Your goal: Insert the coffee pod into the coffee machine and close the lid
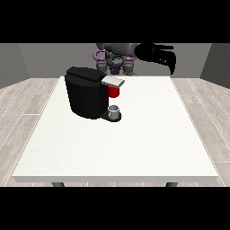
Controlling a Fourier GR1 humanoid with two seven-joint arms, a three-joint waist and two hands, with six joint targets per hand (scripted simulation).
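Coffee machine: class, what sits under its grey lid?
Under the grey lid of the coffee machine a red part shows, and below it a small grey cup on the base. The pod chamber's inside is hidden.

Coffee machine stood on the counter toward the view's left rear, the only obstacle. A cup sat on its tray, under the red part. Counter to the view's right and front lay open for passage.
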